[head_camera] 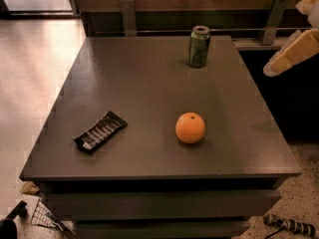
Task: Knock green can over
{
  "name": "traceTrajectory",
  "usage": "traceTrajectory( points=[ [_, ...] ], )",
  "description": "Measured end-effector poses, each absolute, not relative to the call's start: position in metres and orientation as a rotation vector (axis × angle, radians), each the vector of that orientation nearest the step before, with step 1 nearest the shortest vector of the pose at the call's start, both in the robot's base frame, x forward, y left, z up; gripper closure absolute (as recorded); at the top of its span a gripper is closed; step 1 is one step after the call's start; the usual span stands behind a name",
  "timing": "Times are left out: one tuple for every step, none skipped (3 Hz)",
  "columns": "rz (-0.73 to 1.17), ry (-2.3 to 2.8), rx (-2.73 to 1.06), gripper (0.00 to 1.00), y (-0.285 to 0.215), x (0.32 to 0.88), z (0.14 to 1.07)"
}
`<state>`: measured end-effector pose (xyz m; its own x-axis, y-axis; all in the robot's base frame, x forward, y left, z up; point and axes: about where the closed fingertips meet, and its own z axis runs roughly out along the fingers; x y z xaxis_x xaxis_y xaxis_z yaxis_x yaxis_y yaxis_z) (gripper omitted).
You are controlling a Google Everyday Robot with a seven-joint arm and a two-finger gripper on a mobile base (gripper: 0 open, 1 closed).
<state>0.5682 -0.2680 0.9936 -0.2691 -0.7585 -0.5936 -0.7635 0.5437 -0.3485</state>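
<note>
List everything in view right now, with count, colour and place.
green can: 1, dark green with a silver top, upright near the table's far edge, right of centre
orange: 1, orange, on the table toward the front, right of centre
snack wrapper: 1, black, flat at the front left of the table
table: 1, dark grey, fills the middle of the view
claw: 1, pale cream, at the right edge of view, apart from the can

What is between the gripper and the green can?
Nothing. In the camera view, only bare tabletop separates the gripper, hovering past its right edge, from the upright green can.
</note>
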Motion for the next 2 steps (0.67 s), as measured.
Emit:
traceTrajectory(
  points=[
    [0.18,1.903,-1.069,0.0,-0.273,0.624,0.985],
    [0.347,1.777,-0.962,0.0,-0.26,0.664,0.972]
  ],
)
